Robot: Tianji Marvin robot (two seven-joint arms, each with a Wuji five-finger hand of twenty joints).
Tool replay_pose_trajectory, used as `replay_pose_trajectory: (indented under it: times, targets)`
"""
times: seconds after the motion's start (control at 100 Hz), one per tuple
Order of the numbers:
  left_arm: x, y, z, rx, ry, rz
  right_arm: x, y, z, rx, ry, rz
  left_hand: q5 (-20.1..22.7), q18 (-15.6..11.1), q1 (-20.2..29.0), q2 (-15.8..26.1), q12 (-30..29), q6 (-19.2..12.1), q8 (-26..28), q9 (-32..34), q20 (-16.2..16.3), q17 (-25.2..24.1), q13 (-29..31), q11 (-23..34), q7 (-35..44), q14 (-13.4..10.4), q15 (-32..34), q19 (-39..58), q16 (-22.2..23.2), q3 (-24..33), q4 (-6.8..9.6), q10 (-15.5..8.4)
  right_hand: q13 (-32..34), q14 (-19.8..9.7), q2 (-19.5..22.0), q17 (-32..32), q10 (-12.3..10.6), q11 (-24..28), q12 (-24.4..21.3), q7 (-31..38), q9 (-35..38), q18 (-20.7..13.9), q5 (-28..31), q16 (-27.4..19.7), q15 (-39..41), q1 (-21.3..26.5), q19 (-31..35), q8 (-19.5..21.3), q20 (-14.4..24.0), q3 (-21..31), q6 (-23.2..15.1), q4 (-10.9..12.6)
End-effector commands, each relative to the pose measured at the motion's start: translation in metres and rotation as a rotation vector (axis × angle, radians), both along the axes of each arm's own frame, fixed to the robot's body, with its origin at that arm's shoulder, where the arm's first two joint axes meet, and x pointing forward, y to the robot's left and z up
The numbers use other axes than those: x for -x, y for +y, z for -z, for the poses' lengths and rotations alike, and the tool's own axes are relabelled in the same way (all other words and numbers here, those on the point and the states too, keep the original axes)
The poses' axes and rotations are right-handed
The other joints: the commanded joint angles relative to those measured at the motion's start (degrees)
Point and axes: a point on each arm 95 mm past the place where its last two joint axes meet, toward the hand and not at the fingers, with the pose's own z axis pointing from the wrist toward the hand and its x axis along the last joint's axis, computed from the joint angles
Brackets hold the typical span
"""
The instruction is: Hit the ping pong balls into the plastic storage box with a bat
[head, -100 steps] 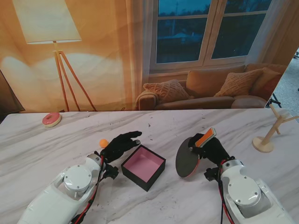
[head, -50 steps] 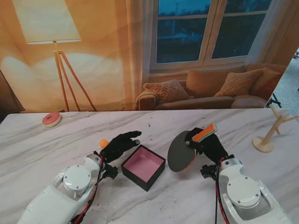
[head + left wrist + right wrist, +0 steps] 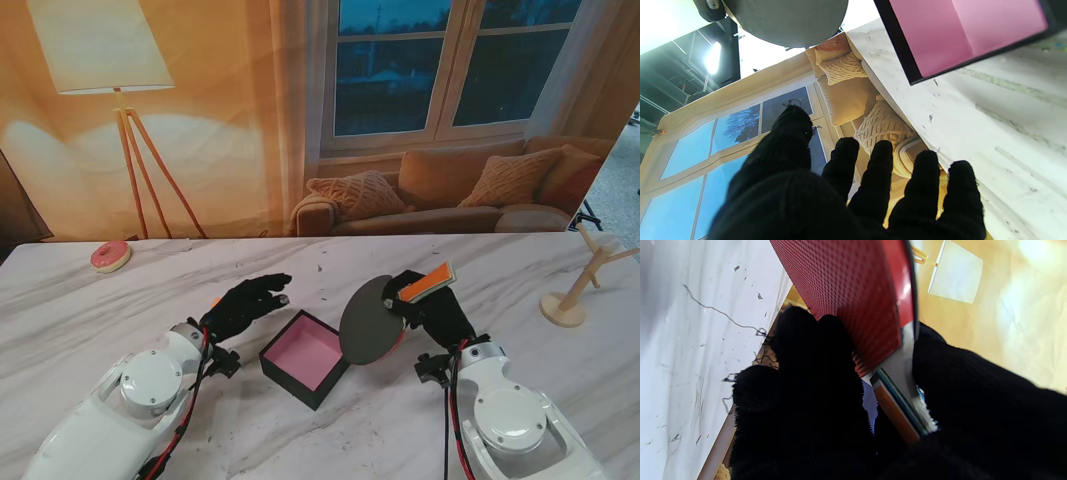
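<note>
The right hand (image 3: 432, 305) grips the bat (image 3: 368, 321) beside the pink-lined storage box (image 3: 306, 357); the left hand (image 3: 243, 303) hovers with fingers spread, empty, over the worktop (image 3: 100, 310).

Overall light: warm and even in the stand view; marble table (image 3: 330, 420) well lit, no harsh glare.
Backdrop: printed room scene glows orange; its window reads dark blue.
Shadows: soft and short beside the box (image 3: 306, 358) and under the bat (image 3: 367, 322).
Stand view sharpness: crisp across the table, slight bending at the frame edges.
Left wrist view: ceiling lamp (image 3: 712, 57) blows out white; the sky patch beside it is overexposed. Strong wide-angle stretching. Black glove (image 3: 853, 196) shows no detail; box edge slightly smeared.
Right wrist view: fairly sharp on the bat and table; glove (image 3: 800, 400) soft and fuzzy; bright sheen on the bat's red rubber (image 3: 907, 290); backdrop washed out.
</note>
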Motion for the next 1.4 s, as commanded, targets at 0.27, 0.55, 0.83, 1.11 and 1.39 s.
replay_pose_trajectory:
  times: [0.27, 0.55, 0.83, 1.11, 1.39]
  targets:
    - [-0.008, 0.035, -0.029, -0.197, -0.076, 0.023, 0.006, 0.009, 0.001, -0.043, 0.013, -0.026, 3.52, -1.21, -5.62, -9.18, 4.83, -0.27, 1.46, -0.21, 4.13, -2.39, 2.42, 4.03, 2.99, 0.94, 8.84, 27.63, 5.29, 19.56, -0.48, -0.53, 1.53, -3.79, 6.33, 1.51, -2.94, 1.52, -0.30, 2.05, 0.17, -2.42, 4.24, -0.30, -0.66, 6.07, -0.47, 0.46, 0.77, 5.51, 2.01, 1.83]
    - [-0.016, 0.064, -0.029, -0.378, -0.089, -0.028, 0.008, 0.010, 0.001, -0.052, 0.018, -0.037, 2.46, -1.84, -5.17, -12.03, 2.56, -2.31, 1.90, -8.25, -6.95, -5.79, -2.02, 2.59, 5.59, -1.34, 7.57, 41.74, 3.49, 24.62, -0.93, -2.76, 1.61, -3.68, 6.28, 1.97, -2.89, 1.53, -0.30, 2.05, 0.20, -1.80, 4.45, -0.23, -0.71, 6.01, -0.80, 0.41, 0.83, 5.45, 2.02, 1.82]
    - [-0.028, 0.088, -0.015, -0.592, -0.019, -0.031, 0.008, 0.011, 0.003, -0.056, 0.019, -0.050, -0.54, -0.36, -5.26, -12.08, -2.62, -3.64, 1.04, -14.32, -12.00, -6.86, -6.55, -3.67, 5.48, -3.81, 0.31, 25.65, -1.27, 24.93, -0.93, -5.14, 1.66, -3.63, 6.50, 2.05, -2.89, 1.52, -0.28, 2.03, 0.18, -1.63, 4.42, -0.18, -0.75, 5.86, -0.96, 0.40, 0.91, 5.24, 1.91, 1.80]
    - [-0.046, 0.091, 0.007, -0.706, -0.025, -0.019, 0.009, 0.014, 0.004, -0.063, 0.032, -0.059, -3.88, 1.43, -5.32, -12.47, 0.47, -3.96, 1.38, -14.06, -7.99, -5.45, -3.85, -2.60, 6.93, -1.02, 3.99, 35.04, 1.50, 30.50, -0.39, -4.43, 1.67, -3.52, 6.94, 2.14, -2.97, 1.52, -0.23, 2.14, 0.13, -1.06, 4.38, -0.14, -0.86, 5.64, -1.12, 0.29, 1.04, 4.47, 1.74, 1.89]
    - [-0.063, 0.078, 0.025, -0.718, 0.018, -0.033, 0.010, 0.013, 0.003, -0.066, 0.034, -0.058, -4.33, 7.31, -5.03, -14.54, 4.04, -3.98, 1.49, -13.10, -8.01, 4.85, 0.56, 3.52, 10.06, 4.64, 14.00, 51.70, 5.97, 31.66, -1.26, -2.38, 1.47, -3.37, 7.38, 1.82, -2.99, 1.52, -0.19, 2.34, 0.09, -1.07, 4.26, -0.04, -0.87, 5.52, -1.49, 0.17, 1.10, 3.49, 1.63, 1.95]
